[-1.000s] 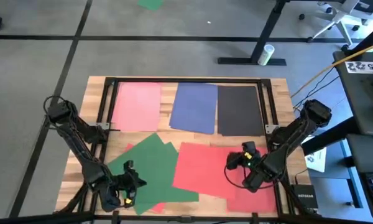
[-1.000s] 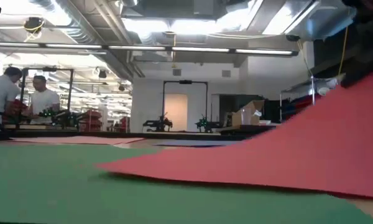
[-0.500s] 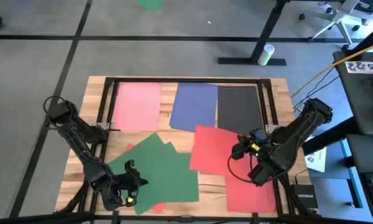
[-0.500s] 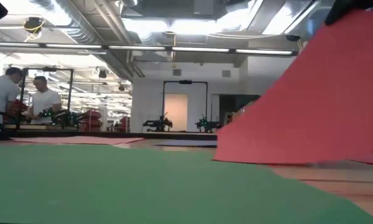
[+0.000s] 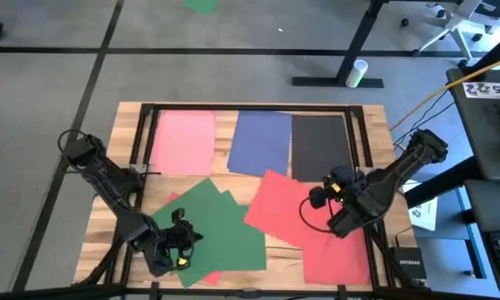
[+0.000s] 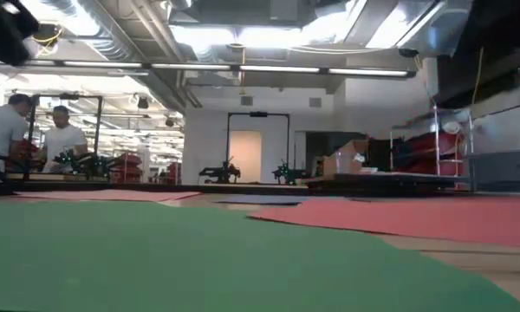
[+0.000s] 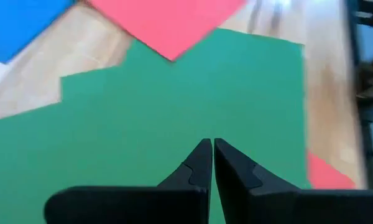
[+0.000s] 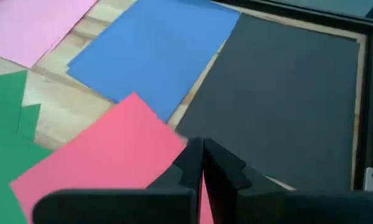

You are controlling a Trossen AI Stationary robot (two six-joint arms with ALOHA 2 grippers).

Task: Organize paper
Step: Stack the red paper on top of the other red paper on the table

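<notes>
On wooden table [image 5: 375, 258], right hand [image 5: 317, 200] clamping flat red sheet [image 5: 279, 212], left hand [image 7: 206, 163] closed.

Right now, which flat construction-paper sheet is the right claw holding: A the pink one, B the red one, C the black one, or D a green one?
B: in the right wrist view the right claw is pinched shut on the edge of the red construction-paper sheet, with the black sheet lying flat beyond it.

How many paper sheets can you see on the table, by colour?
Pink sheet: 1
Blue sheet: 1
Black sheet: 1
Green sheets: 2, overlapping
Red sheets: 3, one mostly under green
Total: 8 visible; stacked sheets may hide more.
</notes>
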